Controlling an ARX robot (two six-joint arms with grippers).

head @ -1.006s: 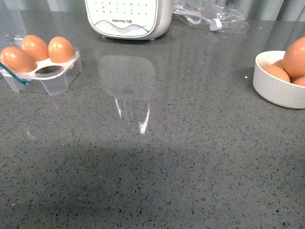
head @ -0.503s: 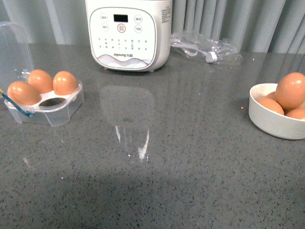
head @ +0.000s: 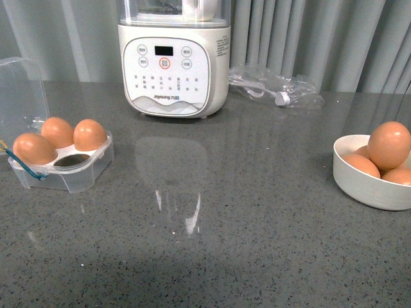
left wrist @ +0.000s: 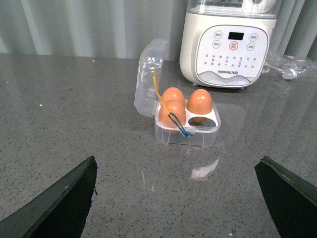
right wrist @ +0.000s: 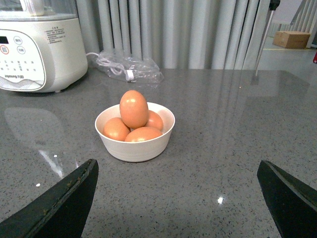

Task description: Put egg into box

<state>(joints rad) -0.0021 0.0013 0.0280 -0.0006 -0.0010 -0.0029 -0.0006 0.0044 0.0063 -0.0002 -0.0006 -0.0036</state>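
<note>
Left pincer [left wrist: 177, 159] and right pincer [right wrist: 177, 162] both released — the egg [head: 388, 145] not in the box [head: 70, 181].
Both gape wide, gripping nothing. The egg sits atop other eggs [head: 361, 165] in the white bowl [head: 369, 191], right edge of front view; the box, lid up, sits at left on the grey bench [head: 225, 244] — three eggs [head: 90, 135] inside, one cell bare.

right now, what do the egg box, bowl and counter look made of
Egg box: clear glossy plastic; see-through lid and walls. Bowl: white, matte, thick-rimmed, likely ceramic, possibly plastic. Counter: grey speckled polished stone or quartz; it mirrors the appliance.
</note>
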